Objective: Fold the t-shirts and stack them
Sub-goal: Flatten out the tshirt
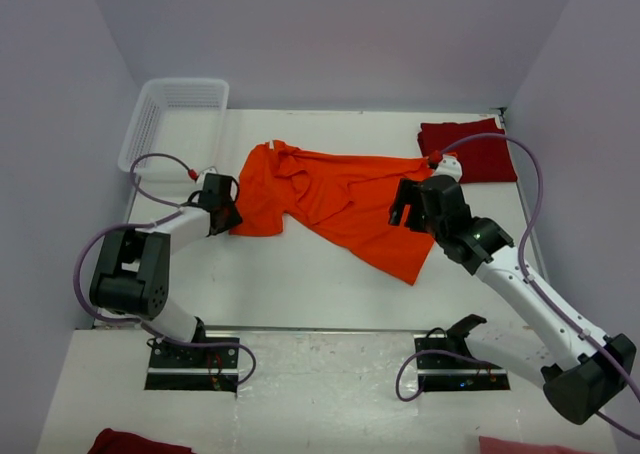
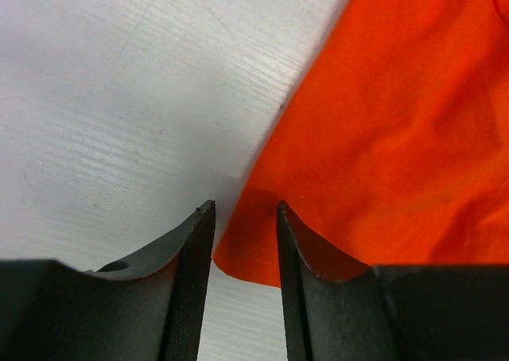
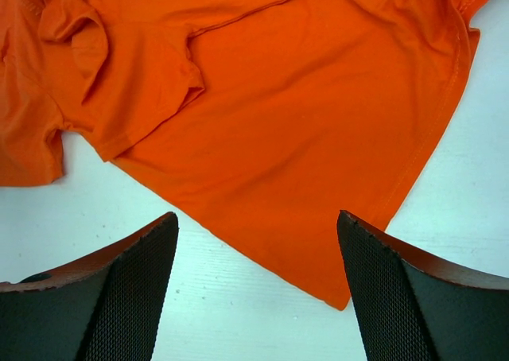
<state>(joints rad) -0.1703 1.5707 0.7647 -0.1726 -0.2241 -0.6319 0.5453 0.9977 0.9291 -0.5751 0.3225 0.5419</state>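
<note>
The orange shirt (image 1: pixel 340 199) lies rumpled right of the basket (image 1: pixel 170 114), the dark red shirt (image 1: pixel 470 149) farther right. The left gripper (image 2: pixel 245 211), fingers narrow, should pinch the shirt corner fully; the right gripper (image 3: pixel 254 222), fingers wide, needs the hem.

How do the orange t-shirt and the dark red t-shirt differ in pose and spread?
The orange t-shirt lies opened out and rumpled in the middle; the dark red t-shirt sits compact and flat at the far right corner. The orange t-shirt covers far more table than the dark red t-shirt. Both are plain-coloured cloth.
</note>
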